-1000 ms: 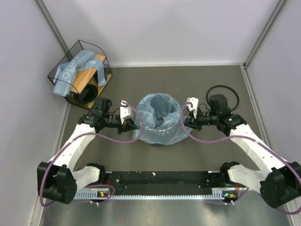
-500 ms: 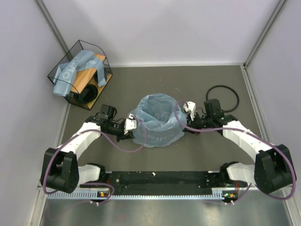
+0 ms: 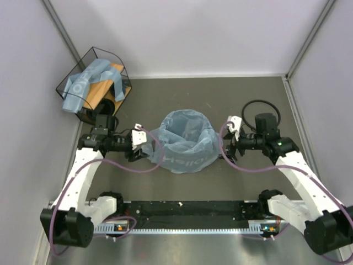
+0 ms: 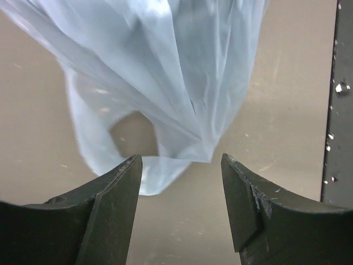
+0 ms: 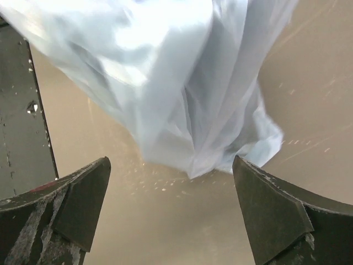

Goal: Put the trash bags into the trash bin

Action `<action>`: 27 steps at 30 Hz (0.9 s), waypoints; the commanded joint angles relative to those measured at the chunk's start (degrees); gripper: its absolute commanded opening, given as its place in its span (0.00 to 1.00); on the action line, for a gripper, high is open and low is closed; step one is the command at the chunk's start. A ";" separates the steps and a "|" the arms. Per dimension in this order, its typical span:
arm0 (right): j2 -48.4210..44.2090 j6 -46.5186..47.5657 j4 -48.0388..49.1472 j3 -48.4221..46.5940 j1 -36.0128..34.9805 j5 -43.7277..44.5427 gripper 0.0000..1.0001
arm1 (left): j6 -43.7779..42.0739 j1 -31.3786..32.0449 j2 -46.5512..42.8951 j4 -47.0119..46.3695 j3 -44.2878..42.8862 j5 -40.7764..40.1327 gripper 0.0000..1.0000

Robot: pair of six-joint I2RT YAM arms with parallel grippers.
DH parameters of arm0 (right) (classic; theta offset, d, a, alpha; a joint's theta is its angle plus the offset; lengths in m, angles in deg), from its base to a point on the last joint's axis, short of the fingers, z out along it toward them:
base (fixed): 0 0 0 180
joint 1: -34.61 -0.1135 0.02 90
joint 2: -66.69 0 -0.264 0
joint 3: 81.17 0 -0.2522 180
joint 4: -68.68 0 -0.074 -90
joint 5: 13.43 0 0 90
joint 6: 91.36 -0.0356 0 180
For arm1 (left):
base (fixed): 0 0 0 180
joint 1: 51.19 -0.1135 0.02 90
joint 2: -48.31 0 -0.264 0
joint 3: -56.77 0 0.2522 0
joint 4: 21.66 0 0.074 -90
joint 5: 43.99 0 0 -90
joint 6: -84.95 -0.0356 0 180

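Observation:
One light-blue trash bag [image 3: 185,144] lies spread over the trash bin in the middle of the table, lining its mouth and hanging down its sides. The bin's own wall is hidden under the film. My left gripper [image 3: 144,147] stands open just left of the bag, a little apart from it. In the left wrist view the bag's hanging edge [image 4: 165,105] is just ahead of the open left gripper [image 4: 181,160]. My right gripper [image 3: 226,144] is open at the bag's right side. In the right wrist view nothing sits in the right gripper [image 5: 171,160], and the film [image 5: 182,83] hangs beyond it.
A black wire basket [image 3: 122,69] on a wooden base stands at the back left with more light-blue bags [image 3: 87,80] in it. A thin black ring hoop [image 3: 271,107] lies on the table behind my right arm. Walls close in both sides; the black base rail [image 3: 187,210] runs along the near edge.
Both grippers have opened, let go of the bag's rim and drawn back outward. The bag now hangs loose over the bin.

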 commanded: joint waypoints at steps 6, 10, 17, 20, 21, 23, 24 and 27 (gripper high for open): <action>5.93 6.48 -3.21 -10.98 -3.34 -5.65 0.85 | 10.49 -0.44 1.31 -15.58 -5.28 13.92 0.74; 10.85 8.42 -3.04 -13.71 -4.93 -4.78 0.61 | 9.17 3.07 9.75 -15.77 -9.68 15.59 0.79; 16.13 7.72 -1.11 -14.07 -4.93 -1.61 0.00 | 5.14 3.78 14.68 -13.31 -8.64 17.36 0.35; 17.62 6.14 1.09 -12.13 -4.93 -1.79 0.00 | 1.89 3.78 15.03 -13.39 -4.78 16.14 0.00; 19.02 6.13 1.35 -11.61 -4.93 -1.96 0.00 | 1.01 3.69 15.64 -13.48 -3.81 15.43 0.00; 20.43 6.05 1.53 -11.25 -4.58 -2.31 0.00 | -0.23 3.60 16.52 -13.75 -1.52 13.94 0.00; 20.96 5.87 1.79 -10.90 -4.32 -2.49 0.00 | -1.63 3.52 17.48 -13.40 -0.99 12.62 0.00; 23.95 5.43 2.41 -10.46 -2.74 -3.54 0.00 | -3.65 3.17 19.68 -11.99 -0.10 10.77 0.00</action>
